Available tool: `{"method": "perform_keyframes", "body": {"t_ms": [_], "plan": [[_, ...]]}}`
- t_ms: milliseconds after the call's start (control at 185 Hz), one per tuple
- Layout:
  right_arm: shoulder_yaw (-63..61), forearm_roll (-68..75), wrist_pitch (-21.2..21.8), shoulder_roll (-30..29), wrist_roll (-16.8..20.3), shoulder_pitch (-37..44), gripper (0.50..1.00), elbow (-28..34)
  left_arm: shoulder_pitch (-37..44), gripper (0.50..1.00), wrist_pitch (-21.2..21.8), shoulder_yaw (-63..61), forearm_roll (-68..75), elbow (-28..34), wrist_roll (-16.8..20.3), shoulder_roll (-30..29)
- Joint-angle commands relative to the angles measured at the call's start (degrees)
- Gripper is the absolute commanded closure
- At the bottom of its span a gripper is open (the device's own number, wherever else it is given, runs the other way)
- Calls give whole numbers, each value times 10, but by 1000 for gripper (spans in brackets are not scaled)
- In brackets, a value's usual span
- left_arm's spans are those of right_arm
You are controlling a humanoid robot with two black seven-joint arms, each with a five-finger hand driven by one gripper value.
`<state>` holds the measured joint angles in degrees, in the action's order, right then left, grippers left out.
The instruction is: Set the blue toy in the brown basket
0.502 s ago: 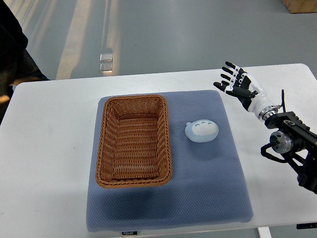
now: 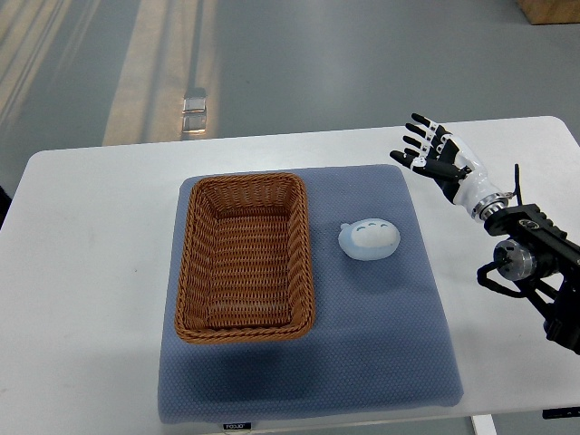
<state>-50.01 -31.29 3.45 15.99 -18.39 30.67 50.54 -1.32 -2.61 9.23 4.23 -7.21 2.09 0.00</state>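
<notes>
Top view: blue toy (image 2: 370,239) (on mat (image 2: 381,344)) beside brown basket (image 2: 245,256).

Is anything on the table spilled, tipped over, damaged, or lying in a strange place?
Nothing stands out. The basket sits upright and empty on the mat, the toy lies beside it, and the right hand is open, apart from both.
</notes>
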Motion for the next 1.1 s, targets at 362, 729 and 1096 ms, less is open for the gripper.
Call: {"method": "perform_keyframes", "body": {"t_ms": [362,729,1096], "plan": [[0,-1,2,2,0,0,589,-1,0,500,0,-1,0,0,-1,0],[3,-4,5,4,-1,2,589,0,0,500,0,-1,0,0,0,0],[10,-21,20,15,-4,4,589,4,0,500,0,-2,0,0,-1,0]]}}
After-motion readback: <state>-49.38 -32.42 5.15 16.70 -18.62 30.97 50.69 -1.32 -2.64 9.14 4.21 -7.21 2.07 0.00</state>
